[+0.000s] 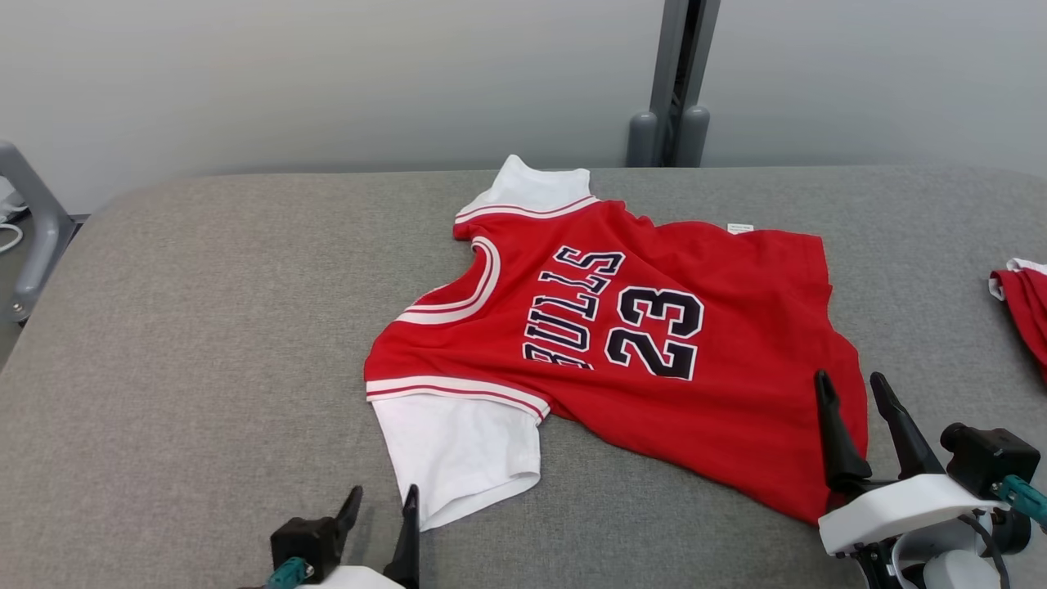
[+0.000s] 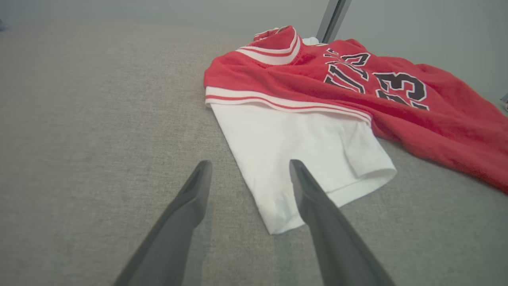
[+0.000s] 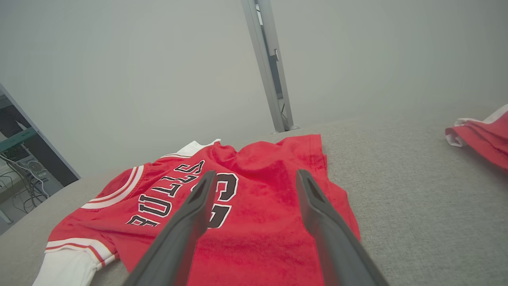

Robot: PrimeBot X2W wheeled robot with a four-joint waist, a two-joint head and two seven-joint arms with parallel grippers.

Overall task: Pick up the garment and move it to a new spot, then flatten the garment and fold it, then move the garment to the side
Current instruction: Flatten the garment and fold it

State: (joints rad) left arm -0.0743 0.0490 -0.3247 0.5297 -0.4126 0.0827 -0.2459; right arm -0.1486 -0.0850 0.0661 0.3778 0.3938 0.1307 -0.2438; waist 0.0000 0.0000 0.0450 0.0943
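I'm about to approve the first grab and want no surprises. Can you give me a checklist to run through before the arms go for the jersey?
1. Left tool open and holding nothing: ok.
2. Right tool open and holding nothing: ok.
3. Left tool aimed at the cloth: ok, in the left wrist view it points at the near corner of the white sleeve.
4. Right tool over the jersey: ok, above its hem end; not touching the cloth.
5. Jersey lying flat: not ok, it is skewed and rumpled.
6. Second red garment apart from the jersey: ok, bare grey surface lies between them.
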